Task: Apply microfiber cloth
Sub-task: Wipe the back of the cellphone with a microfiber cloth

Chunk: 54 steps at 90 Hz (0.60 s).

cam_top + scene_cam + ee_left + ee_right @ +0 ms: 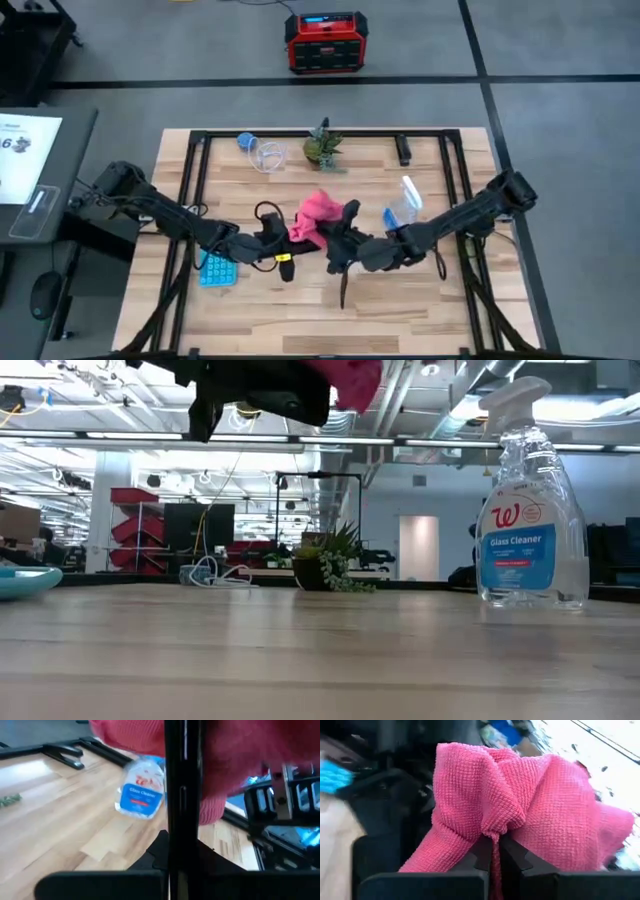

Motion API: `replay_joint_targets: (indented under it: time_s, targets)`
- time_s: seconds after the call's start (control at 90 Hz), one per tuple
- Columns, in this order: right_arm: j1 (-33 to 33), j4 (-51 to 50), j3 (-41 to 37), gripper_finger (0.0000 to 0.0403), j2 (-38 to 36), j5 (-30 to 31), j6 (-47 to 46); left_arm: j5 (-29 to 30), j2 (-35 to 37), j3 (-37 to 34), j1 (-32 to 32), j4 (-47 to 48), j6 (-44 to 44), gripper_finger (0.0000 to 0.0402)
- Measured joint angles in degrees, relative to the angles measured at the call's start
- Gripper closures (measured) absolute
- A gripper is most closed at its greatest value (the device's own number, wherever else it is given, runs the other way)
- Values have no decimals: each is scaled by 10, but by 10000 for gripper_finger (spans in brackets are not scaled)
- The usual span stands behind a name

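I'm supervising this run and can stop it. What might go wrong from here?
The right gripper pinches only a small fold of the microfiber cloth, so it may slip out. The left gripper holds the black phone edge-on; wiping pressure could dislodge it. The glass cleaner bottle stands near the right arm and might tip.

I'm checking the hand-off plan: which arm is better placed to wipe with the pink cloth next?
Probably the right. The right gripper has its jaws pinched on the microfiber cloth, lifted above the table. The left gripper, beside it, holds a thin black object, seemingly the phone.
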<state>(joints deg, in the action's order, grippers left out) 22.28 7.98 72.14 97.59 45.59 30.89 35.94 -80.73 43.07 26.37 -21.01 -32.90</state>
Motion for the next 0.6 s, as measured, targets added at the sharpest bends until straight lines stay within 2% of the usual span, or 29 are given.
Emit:
replay_joint_targets:
  time_s: [0.1, 0.189, 0.267, 0.367, 0.422, 0.6]
  targets:
    - [-1, -32, 0, 403, 19, -60, -7, -3, 0, 0, 0, -3, 6, 398]
    - [-3, -44, 0, 403, 29, -81, -1, 0, -2, -1, 0, 9, 7, 398]
    - [-3, -33, 4, 403, 29, -61, 7, 2, -2, -1, 0, 1, 4, 398]
    - [-2, 36, 6, 403, 31, 4, 23, 10, 1, 1, -1, -9, -1, 398]
    - [-2, 69, 7, 403, 29, 11, 37, 11, 1, 1, -2, -9, -3, 398]
    - [-6, 21, 9, 403, 30, -91, 37, -4, 0, 1, 0, -6, 1, 398]
